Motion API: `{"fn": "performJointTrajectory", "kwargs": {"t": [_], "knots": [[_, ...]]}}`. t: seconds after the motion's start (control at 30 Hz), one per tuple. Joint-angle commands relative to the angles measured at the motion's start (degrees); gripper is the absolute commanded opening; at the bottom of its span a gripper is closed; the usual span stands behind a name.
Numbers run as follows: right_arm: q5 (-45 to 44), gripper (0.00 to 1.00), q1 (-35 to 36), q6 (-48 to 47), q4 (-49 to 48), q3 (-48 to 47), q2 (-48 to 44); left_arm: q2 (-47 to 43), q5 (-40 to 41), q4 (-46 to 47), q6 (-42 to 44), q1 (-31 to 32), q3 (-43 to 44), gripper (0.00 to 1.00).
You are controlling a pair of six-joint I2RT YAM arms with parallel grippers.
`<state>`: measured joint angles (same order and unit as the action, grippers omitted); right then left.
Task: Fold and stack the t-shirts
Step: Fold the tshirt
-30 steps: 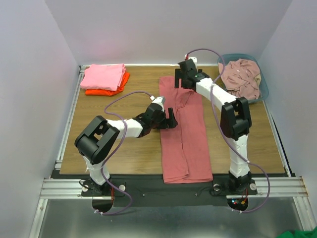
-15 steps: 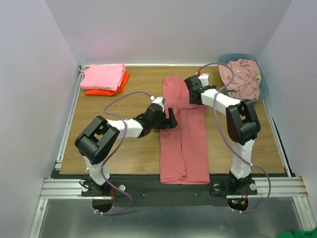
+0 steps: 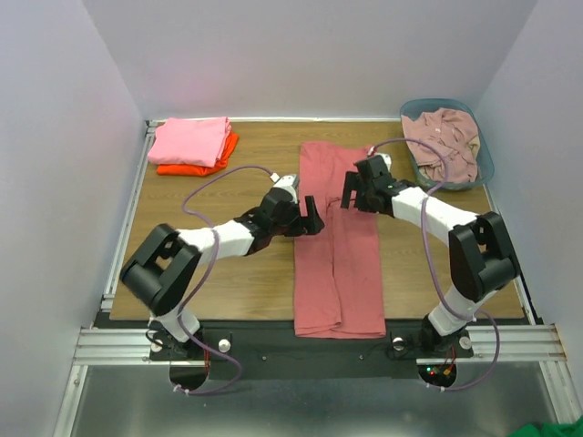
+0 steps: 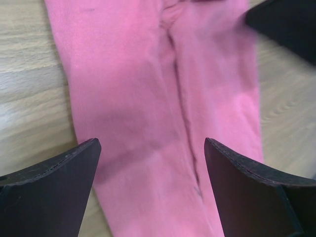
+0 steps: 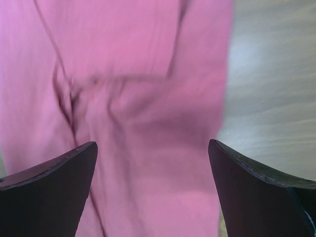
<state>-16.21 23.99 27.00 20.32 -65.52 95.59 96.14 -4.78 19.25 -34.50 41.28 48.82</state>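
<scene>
**Both grippers spread wide over the coral-red tee**

The coral-red t-shirt (image 3: 339, 273) lies folded into a long strip down the middle of the table (image 3: 228, 273), its near end at the front edge. The left gripper (image 3: 312, 216) sits at the strip's left edge. The right gripper (image 3: 351, 193) is over its upper right part, near the left one. In each wrist view the fingers (image 4: 49, 192) stand far apart with only flat cloth below and nothing grasped. The tips are clear of the cloth. At the far left corner the bright pink t-shirt (image 3: 189, 139) rests folded on the orange t-shirt (image 3: 182, 169). The pale dusty-pink t-shirt (image 3: 444, 141) lies crumpled in the blue-grey basket (image 3: 486, 166) at the far right.
</scene>
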Motion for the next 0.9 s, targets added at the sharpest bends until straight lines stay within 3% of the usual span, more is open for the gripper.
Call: {"fn": "performJointTrajectory", "kwargs": {"t": [0.0,0.13,0.33,0.6,0.87], "knots": [[4.3,1.00,3.9,2.5,-5.5,3.4,-2.6,-12.9,0.6,0.3,1.9,0.3,-2.8,0.98],[1.5,1.00,8.6,3.3,-6.3,6.4,-1.6,-24.8,4.3,-4.5,1.0,0.3,-8.5,0.98],[-5.4,1.00,9.6,4.3,-6.8,3.9,4.6,-34.8,7.9,-9.7,-3.4,0.3,-17.9,0.98],[-5.7,1.00,6.6,7.0,-6.7,-8.2,19.9,-40.2,6.4,-11.2,-6.5,0.3,-24.1,0.98],[-3.3,1.00,5.4,6.0,-5.9,-24.8,29.5,-36.9,2.9,-10.8,-7.5,0.4,-25.0,0.98]]}}
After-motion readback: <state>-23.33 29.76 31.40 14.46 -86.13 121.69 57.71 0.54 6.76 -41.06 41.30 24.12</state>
